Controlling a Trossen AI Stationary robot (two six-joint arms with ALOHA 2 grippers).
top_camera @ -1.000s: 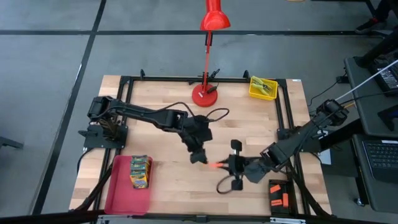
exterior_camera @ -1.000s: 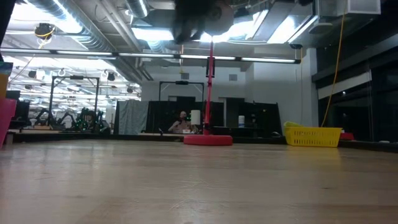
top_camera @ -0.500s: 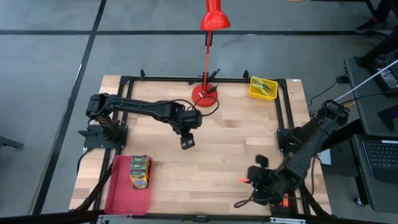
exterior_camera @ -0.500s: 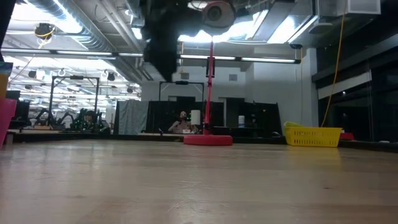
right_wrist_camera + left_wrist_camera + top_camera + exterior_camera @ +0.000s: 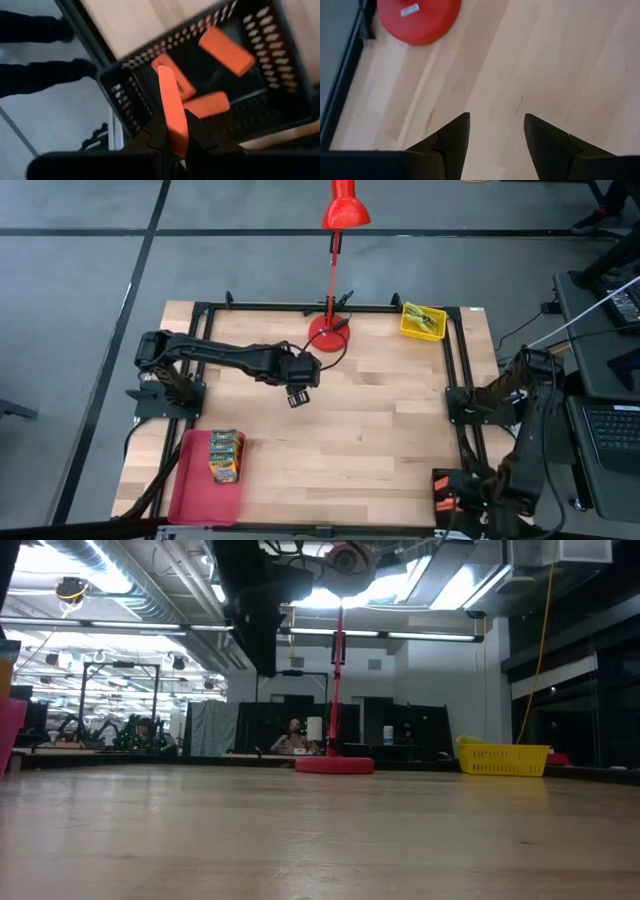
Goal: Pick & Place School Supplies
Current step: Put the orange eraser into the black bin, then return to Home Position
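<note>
Overhead, the left gripper (image 5: 297,397) hangs over the bare middle of the pale wooden surface (image 5: 380,430), just in front of the round base of the tall red desk lamp (image 5: 329,333), its fingers apart and holding nothing. The right gripper (image 5: 462,502) is at the surface's near right corner, over a black perforated plastic basket (image 5: 441,480) in which orange pieces show. A flat red rectangular tray (image 5: 193,480) at the near left corner carries several yellow-and-green crayon boxes (image 5: 226,455), and a small yellow basket (image 5: 422,321) holding green-handled tools sits at the far right corner. From table height, the left arm's dark bulk hangs above the boards, with the lamp base (image 5: 334,764) and the yellow basket (image 5: 502,759) far behind. Past the left wrist, two dark fingers (image 5: 451,141) stand well apart over bare wood, the red base (image 5: 417,20) beyond them. Past the right wrist, the fingers (image 5: 161,137) are clamped on a long flat orange piece (image 5: 170,109), held above the black basket (image 5: 130,98), where three more orange blocks (image 5: 226,43) lie.
</note>
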